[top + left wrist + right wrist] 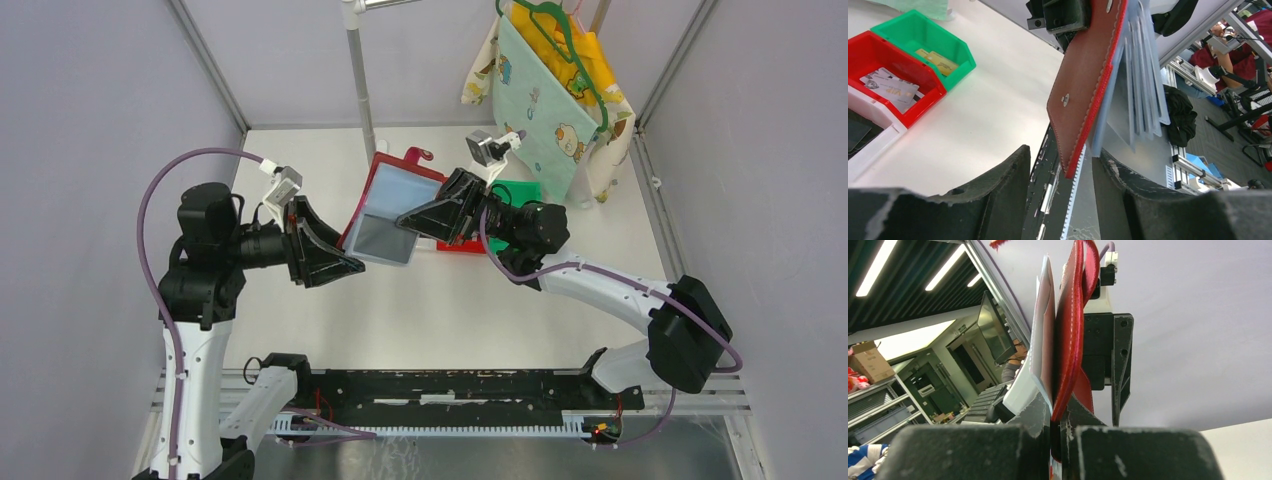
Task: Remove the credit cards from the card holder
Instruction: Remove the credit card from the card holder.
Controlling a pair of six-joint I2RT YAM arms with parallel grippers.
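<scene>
The dark red card holder [392, 212] hangs open in the air above the table, its clear greyish sleeves [1143, 80] fanned out. My right gripper [405, 221] is shut on its right edge; in the right wrist view the red cover [1070, 340] stands pinched between the jaws of the right gripper [1060, 412]. My left gripper [1060, 165] is open, and the holder's lower corner [1075, 160] sits between its fingers [1003, 185]. A golden credit card [940, 61] lies in the green bin [898, 30]. Greyish cards [890, 87] lie in the red bin [868, 50].
The green bin [522, 190] and red bin [455, 246] sit behind the right gripper. A white tray [868, 145] with dark items adjoins the red bin. A metal pole [360, 80] stands at the back. A patterned cloth bag [560, 90] hangs at back right.
</scene>
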